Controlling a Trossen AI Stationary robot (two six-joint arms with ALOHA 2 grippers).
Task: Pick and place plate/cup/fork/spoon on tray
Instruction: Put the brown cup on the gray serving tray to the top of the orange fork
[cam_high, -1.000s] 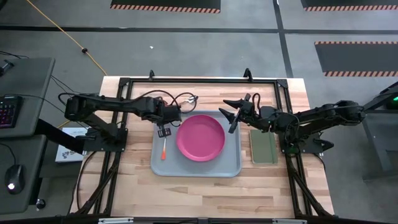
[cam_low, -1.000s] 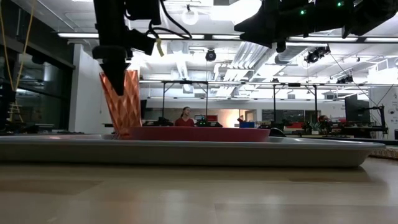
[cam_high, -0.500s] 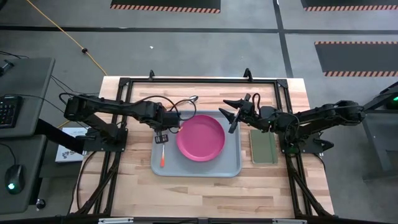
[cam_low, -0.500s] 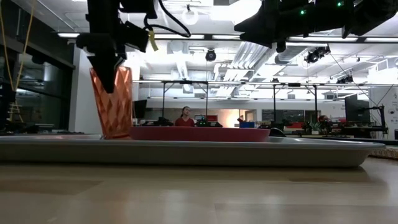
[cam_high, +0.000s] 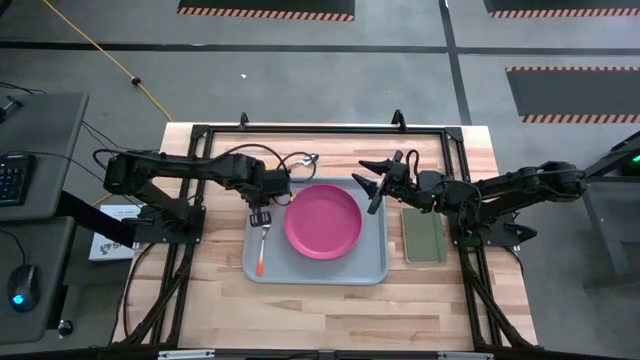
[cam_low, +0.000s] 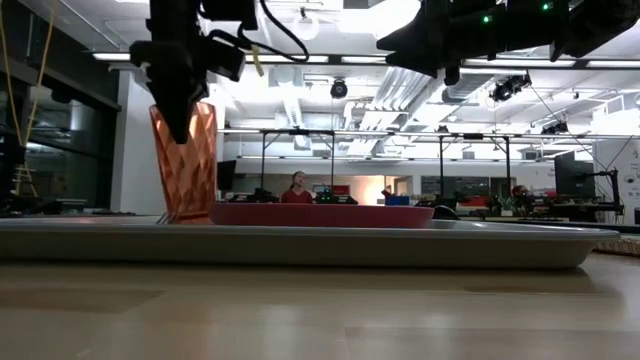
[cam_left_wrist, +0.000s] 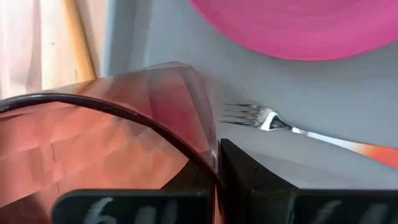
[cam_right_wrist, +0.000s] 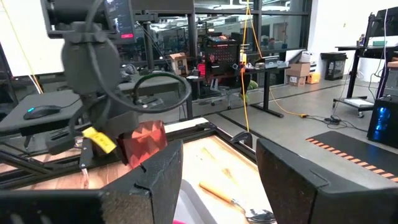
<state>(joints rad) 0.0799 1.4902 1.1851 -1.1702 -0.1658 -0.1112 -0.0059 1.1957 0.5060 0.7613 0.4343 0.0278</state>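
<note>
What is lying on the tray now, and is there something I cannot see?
On the tray: the pink plate, a fork and the cup, gripped by the left hand. The cup's inside is hidden.

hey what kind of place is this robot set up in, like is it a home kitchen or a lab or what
Most likely a robotics lab or open-plan workshop, not a home. Behind the wooden table the low view shows exposed ceiling ducts and rows of workbenches, and the floor has hazard-striped mats. A keyboard sits on a side desk.

The tray's (cam_high: 372, 270) right and near strips lie bare. The plate (cam_high: 323, 221) fills its middle; the cup (cam_low: 186, 160), fork (cam_high: 262, 250) and left gripper (cam_high: 260, 212) crowd its left.
</note>
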